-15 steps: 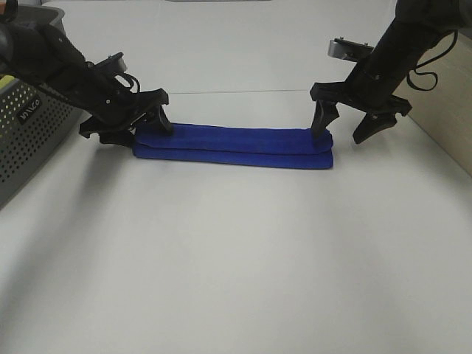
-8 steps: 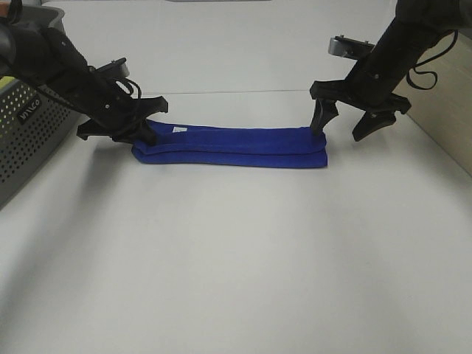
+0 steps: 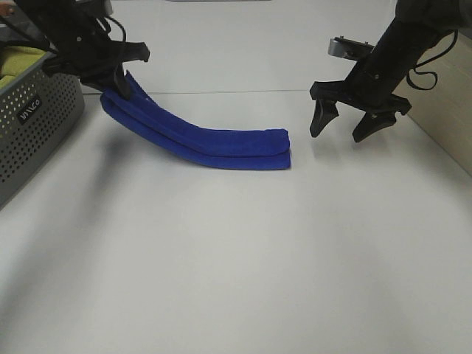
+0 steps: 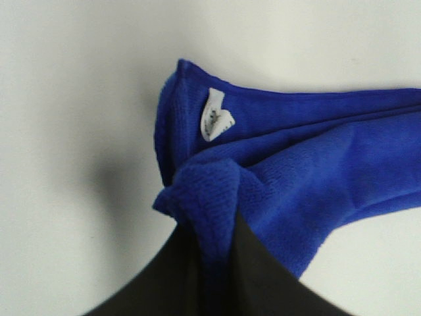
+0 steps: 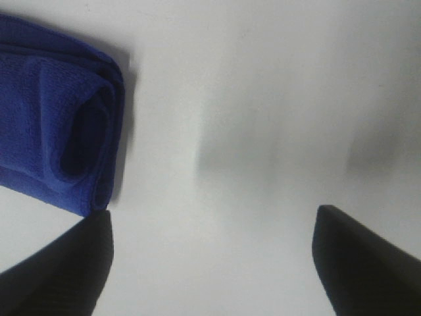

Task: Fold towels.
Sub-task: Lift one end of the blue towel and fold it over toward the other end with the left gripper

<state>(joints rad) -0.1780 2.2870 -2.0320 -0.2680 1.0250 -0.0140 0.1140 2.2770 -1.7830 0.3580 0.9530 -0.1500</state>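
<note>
The folded blue towel (image 3: 214, 144) forms a long strip running left to right. Its left end is raised, clenched in the left gripper (image 3: 119, 87) beside the grey basket (image 3: 37, 125), and its right end rests on the surface (image 3: 236, 258). Only the left wrist view shows the white tag (image 4: 215, 122) near the pinched corner; the right wrist view shows the layered end. The right gripper (image 3: 338, 136) hangs released just past that end — a wide stretch of surface lies toward the camera.
</note>
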